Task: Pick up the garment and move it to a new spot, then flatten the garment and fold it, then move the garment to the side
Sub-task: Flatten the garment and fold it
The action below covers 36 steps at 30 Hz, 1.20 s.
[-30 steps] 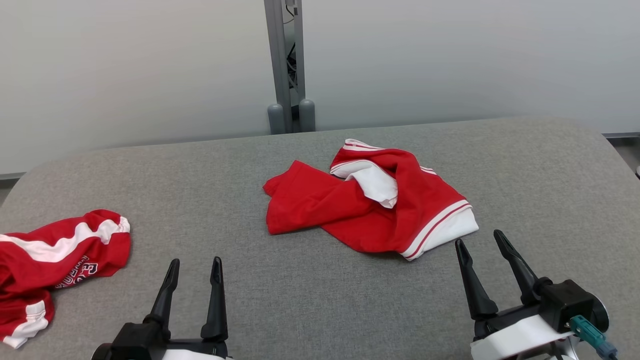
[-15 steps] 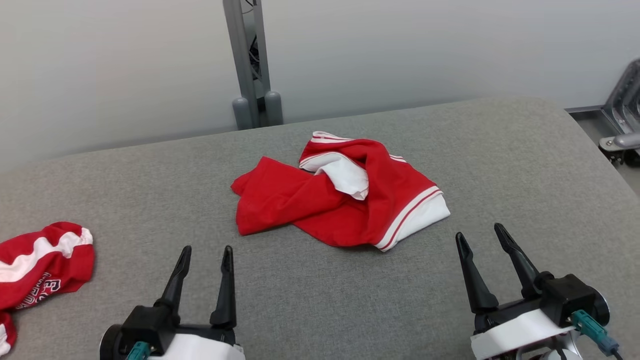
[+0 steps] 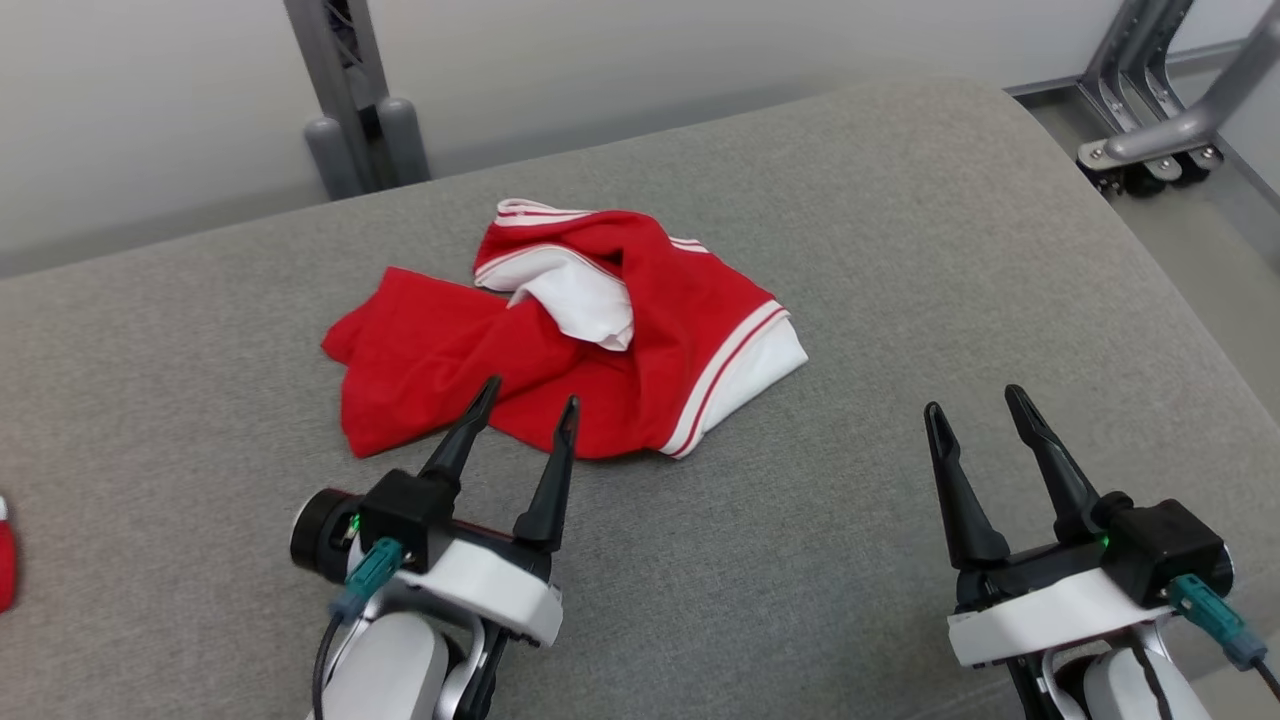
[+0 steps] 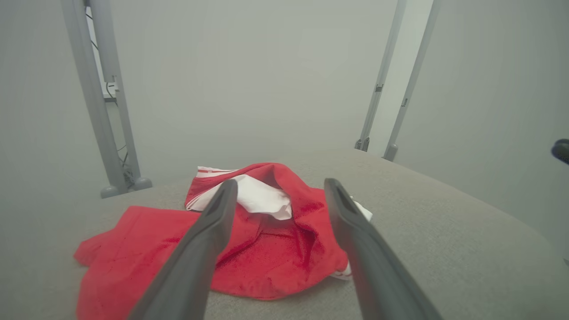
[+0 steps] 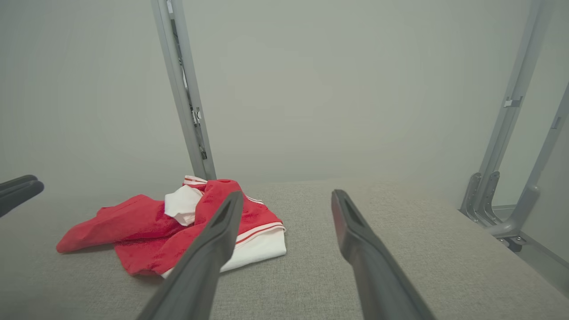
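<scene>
A crumpled red garment (image 3: 560, 340) with white trim lies on the grey padded table (image 3: 900, 250), seen too in the left wrist view (image 4: 266, 249) and the right wrist view (image 5: 178, 231). My left gripper (image 3: 530, 392) is open, its fingertips just over the garment's near edge, with nothing between them. In the left wrist view the left gripper (image 4: 278, 189) frames the bunched cloth. My right gripper (image 3: 975, 398) stands open over bare table, to the right of the garment and apart from it, as the right wrist view shows the right gripper (image 5: 286, 198).
A second red and white garment (image 3: 5, 550) peeks in at the table's left edge. Grey metal posts (image 3: 345, 100) rise behind the table. A wheeled metal frame (image 3: 1150, 130) stands on the floor past the table's right edge.
The head camera has turned right, so the scene shifted left. My left gripper has advanced to the garment's near edge. The right gripper stays open at the lower right.
</scene>
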Motion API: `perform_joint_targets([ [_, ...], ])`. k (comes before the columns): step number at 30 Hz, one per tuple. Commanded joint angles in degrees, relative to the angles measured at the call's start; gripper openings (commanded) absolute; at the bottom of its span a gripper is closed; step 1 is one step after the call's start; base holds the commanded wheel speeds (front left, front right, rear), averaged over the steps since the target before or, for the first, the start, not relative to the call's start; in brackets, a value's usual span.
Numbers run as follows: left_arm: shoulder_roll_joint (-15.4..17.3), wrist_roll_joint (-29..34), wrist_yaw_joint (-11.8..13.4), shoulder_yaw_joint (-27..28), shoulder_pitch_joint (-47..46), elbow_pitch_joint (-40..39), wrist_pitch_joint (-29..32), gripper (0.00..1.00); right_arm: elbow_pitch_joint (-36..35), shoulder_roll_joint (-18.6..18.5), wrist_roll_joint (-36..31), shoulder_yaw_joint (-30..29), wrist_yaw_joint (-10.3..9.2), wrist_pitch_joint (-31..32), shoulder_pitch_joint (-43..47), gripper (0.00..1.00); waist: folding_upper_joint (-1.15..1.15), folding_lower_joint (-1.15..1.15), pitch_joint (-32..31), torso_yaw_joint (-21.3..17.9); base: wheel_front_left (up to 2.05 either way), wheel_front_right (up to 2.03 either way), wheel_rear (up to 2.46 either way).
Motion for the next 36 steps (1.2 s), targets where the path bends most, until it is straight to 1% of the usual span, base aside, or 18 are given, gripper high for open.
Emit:
perform_joint_targets([
  [1, 0.2, 0.3, -0.5, -0.4, -1.8, 0.6, -0.2, 1.00, -0.3, -0.3, 0.5, -0.1, 0.01, -0.1, -0.7, 1.00, 0.00, 0.00, 2.6, -2.6, 0.00, 0.00, 0.00],
  [2, 0.2, 1.0, -1.6, -1.7, -4.7, 2.7, -0.2, 1.00, -0.5, -0.3, 1.3, -0.4, 0.01, -0.1, -1.3, 1.00, 0.00, 0.00, 3.9, -3.9, 0.00, 0.00, 0.00],
  [7, 0.3, 1.8, -3.3, -5.5, -11.7, 6.8, 0.1, 1.00, -1.0, -0.3, 2.7, -0.5, 0.01, -0.1, -2.3, 1.00, 0.00, 0.00, 6.7, -6.3, 0.00, 0.00, 0.00],
  [13, 0.3, 2.9, -4.8, -10.3, -18.9, 11.9, 3.3, 1.00, -1.4, -0.3, 4.1, 0.1, 0.01, -0.1, -3.6, 1.00, 0.00, 0.00, 9.6, -8.5, 0.00, 0.00, 0.00],
  [17, 0.3, 2.4, -5.3, -14.0, -22.7, 15.1, 6.1, 1.00, -1.6, -0.3, 4.7, 0.5, 0.01, -0.1, -4.3, 1.00, 0.00, 0.00, 11.2, -9.5, 0.00, 0.00, 0.00],
  [21, 0.2, 1.7, -4.1, -16.6, -25.6, 19.7, 11.5, 1.00, -1.3, -0.3, 6.0, 1.2, 0.01, -0.1, -4.9, 1.00, 0.00, 0.00, 12.4, -10.3, 0.00, 0.00, 0.00],
  [23, 0.3, 1.2, -3.0, -17.4, -26.5, 21.7, 13.3, 1.00, -1.3, -0.3, 6.5, 1.4, 0.01, -0.1, -5.2, 1.00, 0.00, 0.00, 12.8, -10.7, 0.00, 0.00, 0.00],
  [27, 0.6, 3.5, 0.2, -19.1, -28.5, 27.0, 16.6, 1.00, -1.5, -0.3, 7.1, 1.7, 0.01, -0.1, -5.4, 1.00, 0.00, 0.00, 13.3, -11.2, 0.00, 0.00, 0.00],
  [29, 1.1, 5.2, 2.0, -19.9, -29.8, 28.8, 17.1, 1.00, -1.5, -0.3, 7.4, 1.8, 0.01, -0.1, -5.3, 1.00, 0.00, 0.00, 13.4, -11.4, 0.00, 0.00, 0.00],
  [31, 1.5, 6.2, 2.9, -20.6, -30.1, 30.5, 17.7, 1.00, -1.5, -0.3, 7.3, 1.6, 0.01, -0.1, -5.1, 1.00, 0.00, 0.00, 13.4, -11.3, 0.00, 0.00, 0.00],
  [32, 1.5, 6.4, 3.2, -20.8, -30.4, 31.2, 18.0, 0.48, -1.5, -0.3, 7.3, 1.7, 0.01, -0.1, -5.0, 1.00, 0.00, 0.00, 13.3, -11.3, 0.00, 0.00, 0.00],
  [33, 1.5, 6.6, 3.2, -21.0, -30.7, 31.7, 18.0, 0.00, -1.5, -0.3, 7.3, 1.8, 0.01, -0.1, -5.0, 1.00, 0.00, 0.00, 13.3, -11.2, 0.00, 0.00, 0.00],
  [36, 1.4, 5.7, 2.7, -20.7, -30.8, 32.5, 17.4, 0.00, -1.4, -0.3, 7.3, 1.9, 0.01, -0.1, -5.1, 1.00, 0.00, 0.00, 13.1, -11.0, 0.00, 0.00, 0.00],
])
